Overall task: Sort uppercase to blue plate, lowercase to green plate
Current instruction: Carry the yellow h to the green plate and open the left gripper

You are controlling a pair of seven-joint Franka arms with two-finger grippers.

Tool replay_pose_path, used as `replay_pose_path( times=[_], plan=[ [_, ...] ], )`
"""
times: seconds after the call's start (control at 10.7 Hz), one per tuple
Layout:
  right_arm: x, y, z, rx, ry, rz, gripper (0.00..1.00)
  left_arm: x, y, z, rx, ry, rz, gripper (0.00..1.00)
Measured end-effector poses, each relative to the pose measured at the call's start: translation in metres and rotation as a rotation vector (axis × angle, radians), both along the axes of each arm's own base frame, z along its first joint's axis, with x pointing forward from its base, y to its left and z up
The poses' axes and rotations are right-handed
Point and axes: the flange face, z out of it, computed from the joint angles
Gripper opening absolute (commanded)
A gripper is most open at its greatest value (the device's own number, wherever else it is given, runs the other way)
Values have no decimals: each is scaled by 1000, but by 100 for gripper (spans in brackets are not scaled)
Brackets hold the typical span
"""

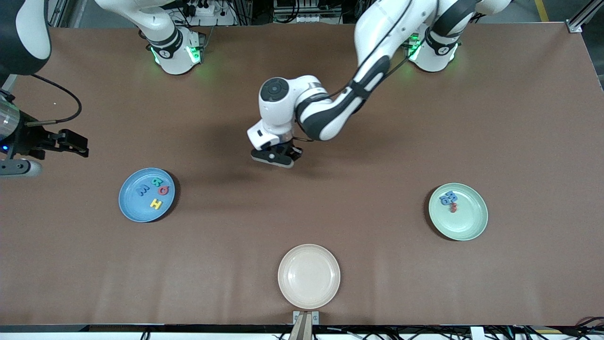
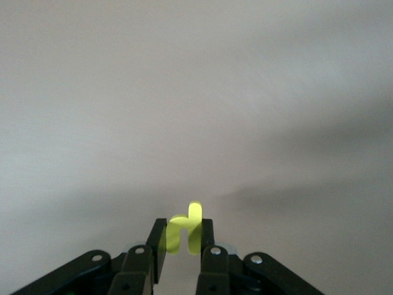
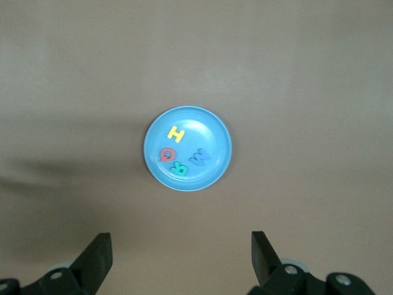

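Left gripper [image 2: 182, 243] pinching yellow h [image 2: 185, 234] over bare table [image 1: 377, 264]; right gripper [image 3: 181, 258] hovering spread above blue plate [image 3: 216, 128].

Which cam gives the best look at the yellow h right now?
Left wrist view: the yellow h sits pinched between the left gripper fingers, its shape plain. In the front view the left gripper hides it. The right wrist view shows only the blue plate with the uppercase letters.

Brown table [image 1: 472, 118], evenly lit
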Motion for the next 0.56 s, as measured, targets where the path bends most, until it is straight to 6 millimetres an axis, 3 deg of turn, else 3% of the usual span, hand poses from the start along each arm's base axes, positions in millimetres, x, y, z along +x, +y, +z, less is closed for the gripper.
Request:
replay_pose_path(
  times=[0.28,0.37,0.56],
  plan=[
    [-9,-60,10,-14,12,-109,100,74,115,91,35,131,68,0],
    [-11,-68,13,-6,9,-126,100,88,156,118,50,180,46,0],
    [-12,-64,15,1,3,-145,100,101,242,161,96,268,-19,0]
  ],
)
